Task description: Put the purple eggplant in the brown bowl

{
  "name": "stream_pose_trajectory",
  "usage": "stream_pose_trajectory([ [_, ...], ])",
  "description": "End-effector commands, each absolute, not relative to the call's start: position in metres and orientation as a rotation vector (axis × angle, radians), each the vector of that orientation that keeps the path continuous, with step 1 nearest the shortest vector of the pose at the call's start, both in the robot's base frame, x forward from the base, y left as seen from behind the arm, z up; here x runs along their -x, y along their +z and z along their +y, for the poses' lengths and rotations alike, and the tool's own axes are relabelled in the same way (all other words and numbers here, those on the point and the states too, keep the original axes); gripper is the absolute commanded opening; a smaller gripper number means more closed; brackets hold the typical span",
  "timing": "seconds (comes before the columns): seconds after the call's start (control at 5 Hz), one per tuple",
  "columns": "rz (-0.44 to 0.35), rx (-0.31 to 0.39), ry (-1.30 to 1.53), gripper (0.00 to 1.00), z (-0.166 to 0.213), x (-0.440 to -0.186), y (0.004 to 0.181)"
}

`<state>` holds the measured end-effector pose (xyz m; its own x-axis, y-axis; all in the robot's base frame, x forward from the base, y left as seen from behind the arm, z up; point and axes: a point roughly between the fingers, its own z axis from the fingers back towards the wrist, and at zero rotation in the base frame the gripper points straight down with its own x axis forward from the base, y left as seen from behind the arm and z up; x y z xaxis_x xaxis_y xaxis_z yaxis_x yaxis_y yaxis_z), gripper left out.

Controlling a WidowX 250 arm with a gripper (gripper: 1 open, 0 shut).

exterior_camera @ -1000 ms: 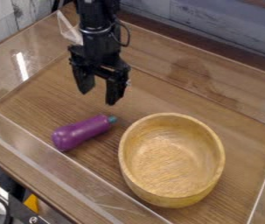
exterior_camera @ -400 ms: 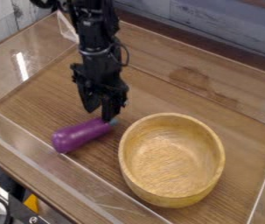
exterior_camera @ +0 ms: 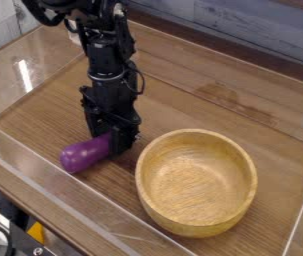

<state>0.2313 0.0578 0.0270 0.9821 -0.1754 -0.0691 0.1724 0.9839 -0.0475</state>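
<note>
Light-brown wood of brown bowl nearest camera, empty, just right of gripper and lower. Purple eggplant lies on table under gripper, long axis running left-down to right-up, its right end hidden between jaws. Jaws narrow around that end; firm hold: cannot tell. Coming move: lift, carry right to bowl.

I counted one purple eggplant, a single glossy toy lying directly under my end effector. There was one brown bowl, a wooden one just beside my end effector on the side away from the eggplant. I had one arm and one end effector over one wooden counter. One clear wall ran around the counter, well apart from my end effector.
</note>
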Motion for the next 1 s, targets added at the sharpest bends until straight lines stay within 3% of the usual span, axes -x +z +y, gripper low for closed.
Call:
stream_pose_trajectory([
  [0.0, 0.024, 0.029, -0.195, 0.0, 0.056, -0.243, 0.046],
  [0.2, 0.008, 0.037, -0.071, 0.0, 0.059, -0.247, 0.058],
  [0.6, -0.092, 0.048, 0.137, 0.0, 0.064, -0.274, 0.098],
  [0.8, -0.065, 0.076, 0.075, 0.0, 0.03, -0.264, 0.092],
])
